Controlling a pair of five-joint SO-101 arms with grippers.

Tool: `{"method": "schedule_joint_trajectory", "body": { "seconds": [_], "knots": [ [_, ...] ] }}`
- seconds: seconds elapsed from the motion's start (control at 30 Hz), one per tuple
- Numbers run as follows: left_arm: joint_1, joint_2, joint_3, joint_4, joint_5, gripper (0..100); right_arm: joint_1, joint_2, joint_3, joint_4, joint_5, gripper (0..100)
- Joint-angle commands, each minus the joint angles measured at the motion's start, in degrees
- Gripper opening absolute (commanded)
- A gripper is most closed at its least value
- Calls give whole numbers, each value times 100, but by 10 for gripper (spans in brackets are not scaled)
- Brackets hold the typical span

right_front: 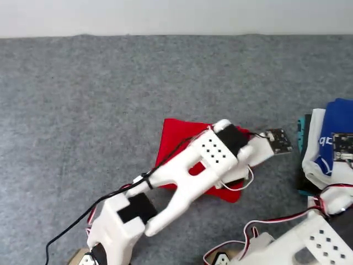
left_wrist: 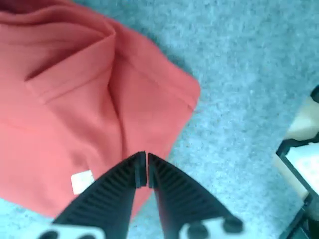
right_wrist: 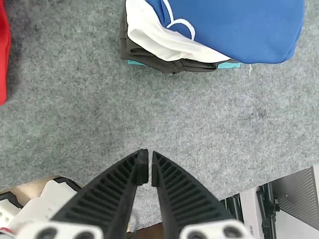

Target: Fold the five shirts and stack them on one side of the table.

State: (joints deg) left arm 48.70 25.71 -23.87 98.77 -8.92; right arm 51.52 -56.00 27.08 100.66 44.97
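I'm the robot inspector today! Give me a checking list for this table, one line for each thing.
Surface: grey fuzzy table cover, lying flat.
Job's things: red shirt folded, mid-table; stack at one side, blue shirt on top.
Clutter: nothing seen.
Grippers: left gripper shut above the red shirt's edge; right gripper shut over the cover.
Cables: black cable along the left arm; red and white wires by the right arm.
Surroundings: white wall behind the table.

Desk (right_front: 83,99): one folded shirt (right_front: 175,135) at centre, lying partly beneath the left arm (right_front: 193,165). Stack of shirts (right_front: 325,149) at right edge, well apart from it. Right arm (right_front: 309,243) near side, before the stack.
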Motion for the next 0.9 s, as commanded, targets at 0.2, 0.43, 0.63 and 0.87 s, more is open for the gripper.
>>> {"method": "schedule_joint_trajectory", "body": {
  "seconds": [0.2, 0.43, 0.63, 0.87],
  "knots": [
    [-1644, 26, -13, -1037, -62, 13, 57, -48, -26, 224, 9, 26],
    [-1371, 1037, -22, -1178, -237, 13, 57, -48, -26, 224, 9, 26],
    [-580, 1081, -22, -774, -255, 13, 57, -48, -26, 224, 9, 26],
    [396, 633, -22, -167, -229, 13, 66, -48, -26, 224, 9, 26]
  ]
}}
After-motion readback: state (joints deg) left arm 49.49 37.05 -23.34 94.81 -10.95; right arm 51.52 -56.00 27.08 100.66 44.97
